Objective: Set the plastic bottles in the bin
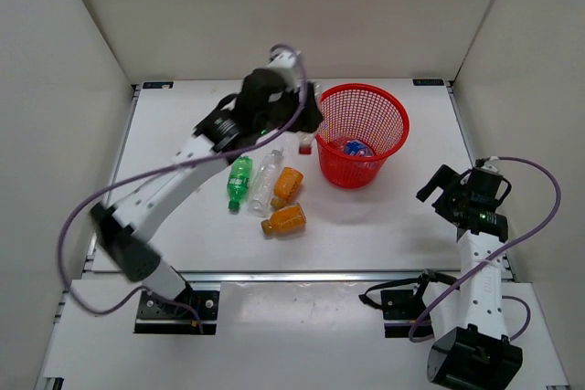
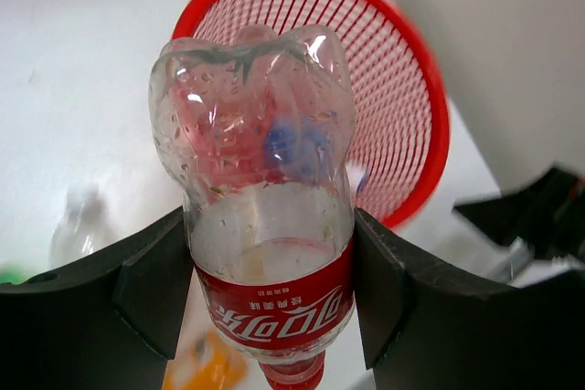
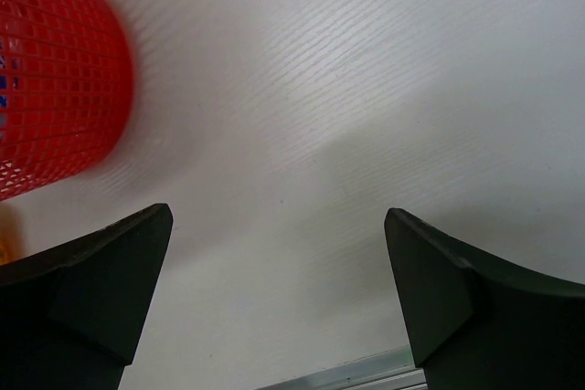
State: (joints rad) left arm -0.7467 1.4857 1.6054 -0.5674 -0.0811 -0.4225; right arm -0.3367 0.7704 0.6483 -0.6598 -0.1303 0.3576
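Top external view: left gripper [image 1: 309,123] sits just beside the left rim of the bin [image 1: 398,107], closed around the red-label bottle [image 1: 305,143]. Only the bottle's red cap end shows below the fingers. It is outside the rim, not over the opening.

Blue-label bottle [image 1: 353,147] lies inside the bin at the bottom.

Four bottles lie on the table [image 1: 183,125], left of the bin and near each other:
- green bottle [image 1: 239,180], farthest left
- clear bottle [image 1: 266,180], just beside the green one
- orange bottle [image 1: 288,185], next to the clear one
- second orange bottle [image 1: 284,219], nearer the arm bases

Right gripper [image 1: 439,191] is well apart from the bin, over the right side of the table.

Left wrist view: both black fingers [image 2: 151,289] press on the red-label bottle at its label band. The clear base is up in the frame, the cap at the bottom edge. The red mesh bin is behind the bottle, with a blue patch showing through the plastic. A blurred clear bottle is at the left and an orange blur is low down.

Right wrist view: jaws are wide apart with nothing between them, only bare white table. The side wall of the bin shows at the left edge, blurred.
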